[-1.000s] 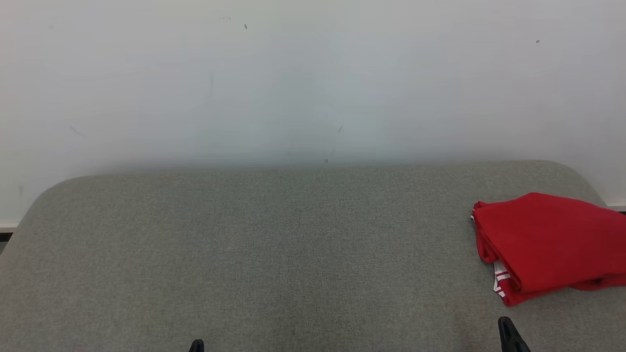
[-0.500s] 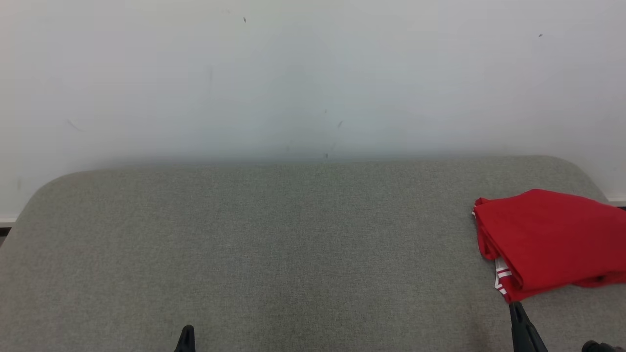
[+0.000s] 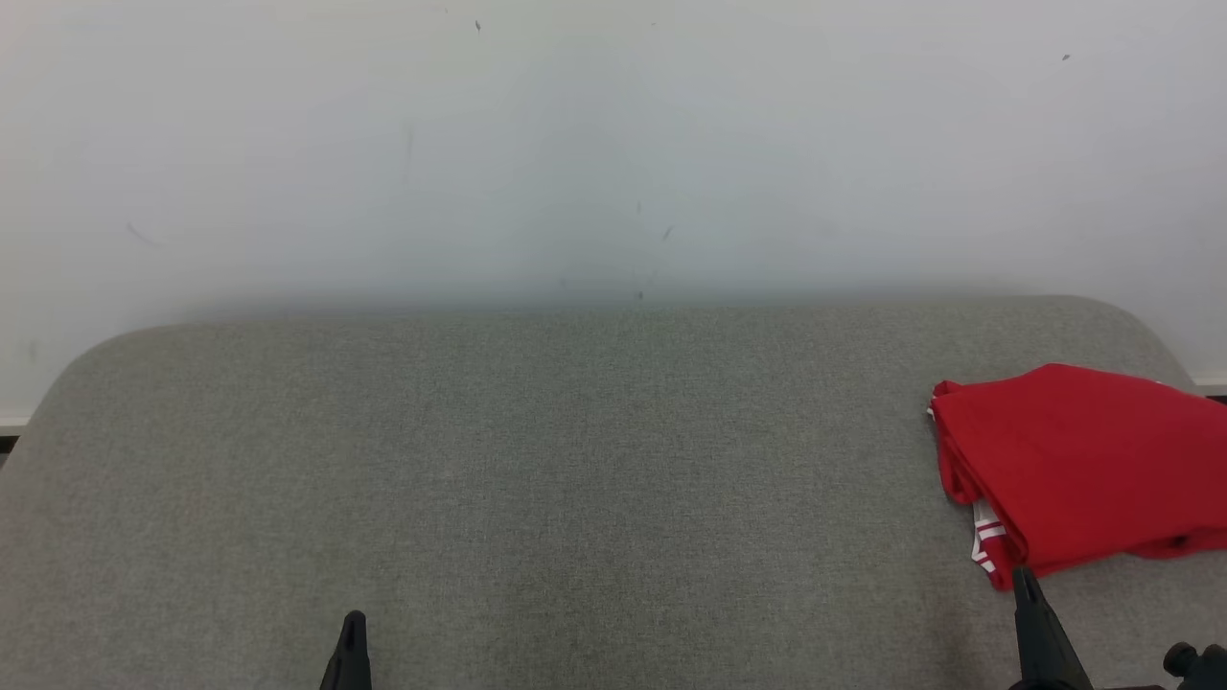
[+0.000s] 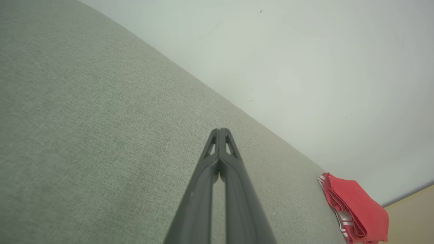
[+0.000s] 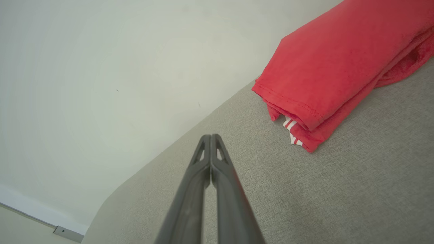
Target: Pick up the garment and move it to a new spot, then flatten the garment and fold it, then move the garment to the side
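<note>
Garment (image 3: 1083, 470): red, folded, at right edge of grey padded surface (image 3: 575, 460), close to far right corner; white-striped layer shows at near end.
Left gripper (image 3: 352, 623): clenched, empty, at near edge.
Right gripper (image 3: 1024, 578): clenched, empty, near garment, not touching.

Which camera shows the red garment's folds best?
The right wrist view: the red garment is close, showing hem stitching, stacked layers and white stripes. The head view shows it smaller, cut off at the picture's right edge; the left wrist view, small and distant.
</note>
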